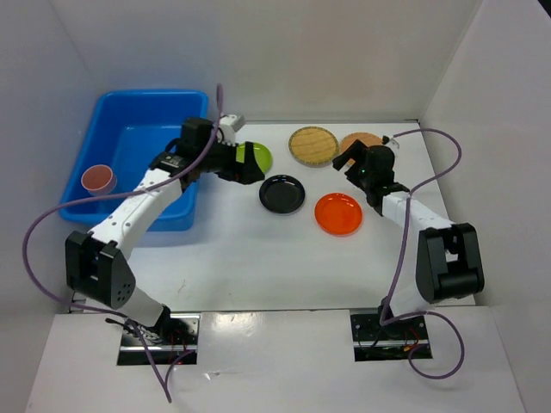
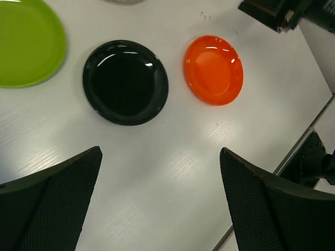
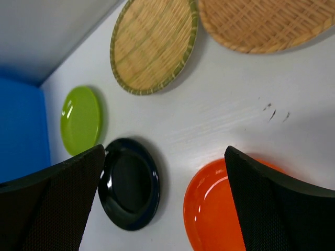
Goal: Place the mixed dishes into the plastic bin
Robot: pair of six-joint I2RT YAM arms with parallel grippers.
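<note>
1. Left gripper (image 2: 160, 151) first, since its fingers (image 2: 52, 204) fill the bottom of my left wrist view. They're spread wide with nothing between them, over bare table (image 2: 172, 172) just short of the glossy black plate (image 2: 125, 82).
2. Right gripper (image 3: 165, 150), same deal: jaws wide apart and holding nothing. The bright orange plate (image 3: 209, 209) shows between its fingers.
3. Black and orange sit side by side mid-table, not touching.
4. Lime green plate (image 2: 26, 42) lies flat just beside the bin's right wall.
5. Two woven plates sit by the far edge, right next to each other: the green-rimmed tan one (image 3: 153, 46) and the browner one (image 3: 261, 23).
6. Plastic bin (image 1: 146, 93) is a big bright blue tub with rounded corners, at the table's far left corner. A salmon-pink cup (image 1: 98, 178) stands upright inside, at its near left corner.
</note>
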